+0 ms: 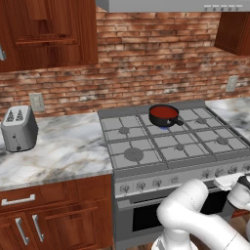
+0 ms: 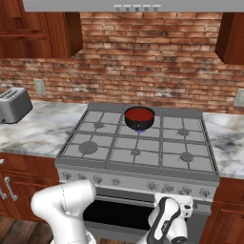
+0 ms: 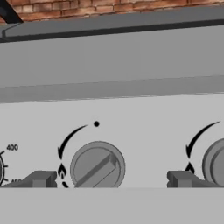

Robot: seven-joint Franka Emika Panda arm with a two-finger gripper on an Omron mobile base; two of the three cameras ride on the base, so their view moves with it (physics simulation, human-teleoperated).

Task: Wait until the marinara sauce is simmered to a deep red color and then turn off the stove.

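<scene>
- The sauce (image 1: 164,112) is seen in a small black pan (image 2: 139,118) on the rear centre burner of the stove (image 2: 138,152); a blue flame (image 2: 139,128) shows under the pan. In the right base view the sauce lies at 11 o'clock from the end effector.
- Colour is judged red, perhaps not yet at its deepest. Risk: the flame is cut too soon if the shade is misread from these low-detail views.
- The end effector (image 3: 109,179) is held at the knob panel, jaws spread wide, nothing held. One fingertip (image 3: 41,178) stands at 9 o'clock of a knob (image 3: 97,167), the other at 3 o'clock, near a second knob (image 3: 214,166).
- The bracketed knob's bar is seen tilted, pointing toward about 2 o'clock.
- Risk: which burner this knob governs cannot be told from the frames. A wrong knob turned would leave the pan's flame burning, or light another burner.
- Risk: the knob sits left of midway between the jaws, so on closing one finger is likely to touch first and the grip may slip off the shallow bar.
- Risk: a turn in the wrong sense would raise the flame; the curved arrow printed above the knob should be heeded.
- A toaster (image 1: 18,128) on the tabletop is well apart and not in the way.
</scene>
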